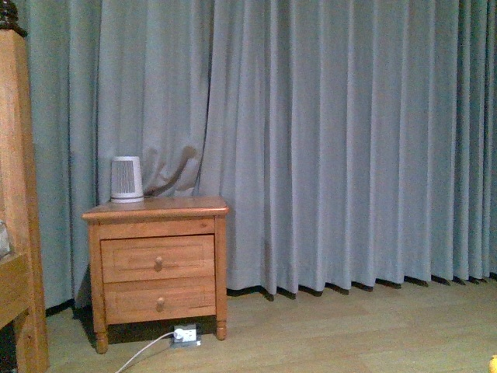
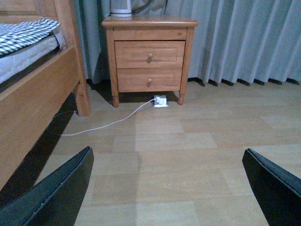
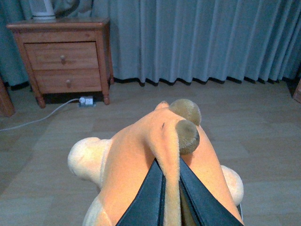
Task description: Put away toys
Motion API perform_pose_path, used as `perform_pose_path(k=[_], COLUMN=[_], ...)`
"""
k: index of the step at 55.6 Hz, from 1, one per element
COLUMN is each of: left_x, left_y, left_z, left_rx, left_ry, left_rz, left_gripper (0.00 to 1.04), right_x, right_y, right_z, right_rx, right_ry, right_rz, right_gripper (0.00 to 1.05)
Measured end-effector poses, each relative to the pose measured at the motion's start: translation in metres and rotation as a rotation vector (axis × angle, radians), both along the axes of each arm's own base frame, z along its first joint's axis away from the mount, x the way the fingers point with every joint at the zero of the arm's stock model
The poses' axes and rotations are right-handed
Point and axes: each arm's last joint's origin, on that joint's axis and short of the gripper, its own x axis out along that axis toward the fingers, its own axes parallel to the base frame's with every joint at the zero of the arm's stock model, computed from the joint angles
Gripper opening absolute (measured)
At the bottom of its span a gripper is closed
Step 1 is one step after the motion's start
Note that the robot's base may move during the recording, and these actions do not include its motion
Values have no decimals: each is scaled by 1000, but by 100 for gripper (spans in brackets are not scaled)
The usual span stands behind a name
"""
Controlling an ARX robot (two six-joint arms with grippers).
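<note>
The orange-yellow plush animal [image 3: 136, 160] fills the lower half of the right wrist view, hanging above the wooden floor. It has pale cream paws and two brown rounded ears [image 3: 187, 125]. My right gripper [image 3: 170, 181] is shut on a fold of its orange fur, the dark fingers [image 3: 150, 193] pinching it from both sides. A small yellow bit of the plush [image 1: 493, 364] shows at the front view's bottom right corner. My left gripper [image 2: 169, 179] is open over bare floor, nothing between its black fingers [image 2: 56, 188].
A wooden nightstand [image 1: 158, 264] with two drawers stands against grey-blue curtains [image 1: 326, 140], a small white ribbed device [image 1: 126, 179] on top. A white power strip [image 2: 160, 100] and its cable [image 2: 101, 126] lie on the floor before it. A wooden bed frame [image 2: 33, 99] is on the left.
</note>
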Motion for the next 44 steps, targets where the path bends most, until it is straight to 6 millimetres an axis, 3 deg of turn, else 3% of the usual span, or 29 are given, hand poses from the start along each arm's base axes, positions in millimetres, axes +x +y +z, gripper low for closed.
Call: perform_pose_path(k=[44], left_x=[0], left_y=[0], left_z=[0], left_rx=[0], left_ry=[0], left_rz=[0], left_gripper=[98], right_x=[0], right_y=[0], right_z=[0], right_rx=[0], right_ry=[0], right_rz=[0], right_gripper=[5])
